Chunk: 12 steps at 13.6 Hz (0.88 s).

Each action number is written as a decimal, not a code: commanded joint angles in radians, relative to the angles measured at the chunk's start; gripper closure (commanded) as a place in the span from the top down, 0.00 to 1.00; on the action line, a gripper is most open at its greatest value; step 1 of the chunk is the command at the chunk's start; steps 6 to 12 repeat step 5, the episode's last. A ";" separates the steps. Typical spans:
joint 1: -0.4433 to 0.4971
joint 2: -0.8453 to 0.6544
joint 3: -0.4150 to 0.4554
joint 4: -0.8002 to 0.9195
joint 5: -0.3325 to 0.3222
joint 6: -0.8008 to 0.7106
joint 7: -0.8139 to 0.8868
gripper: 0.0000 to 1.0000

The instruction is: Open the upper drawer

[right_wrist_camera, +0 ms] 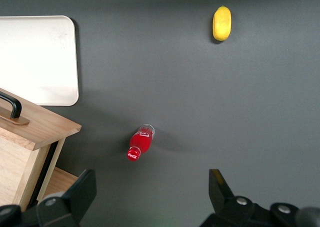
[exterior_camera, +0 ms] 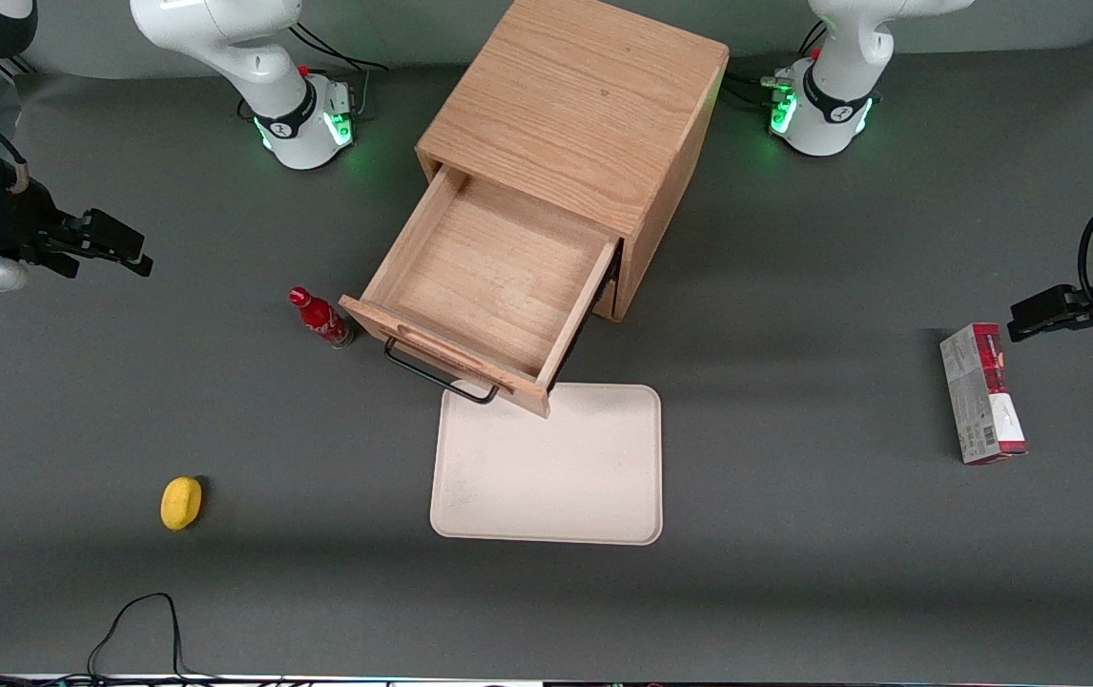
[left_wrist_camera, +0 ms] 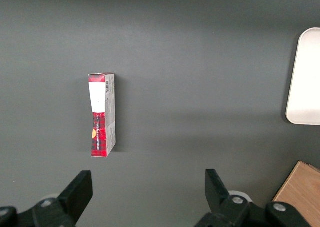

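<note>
Little is going wrong now: my end effector (exterior_camera: 132,253) is hanging spread apart and empty at left of the frame, though returning could topple the red bottle (exterior_camera: 319,318) beside the upper drawer (exterior_camera: 487,286), which is standing wide open.

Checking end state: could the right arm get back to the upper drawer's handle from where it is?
Probably yes. The gripper, open, hangs toward the working arm's end; only the red bottle stands beside the upper drawer, clear of its handle.

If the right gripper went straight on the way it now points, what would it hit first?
Probably bare table. The gripper, open and well clear of the upper drawer, points down at the mat, with the red bottle only near that line; depth is unclear.
</note>
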 commanded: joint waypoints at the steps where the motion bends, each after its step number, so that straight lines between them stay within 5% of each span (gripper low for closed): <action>1: 0.004 -0.020 0.001 -0.020 -0.007 0.010 0.106 1.00; 12: 0.004 -0.020 -0.001 -0.005 -0.014 -0.033 0.113 1.00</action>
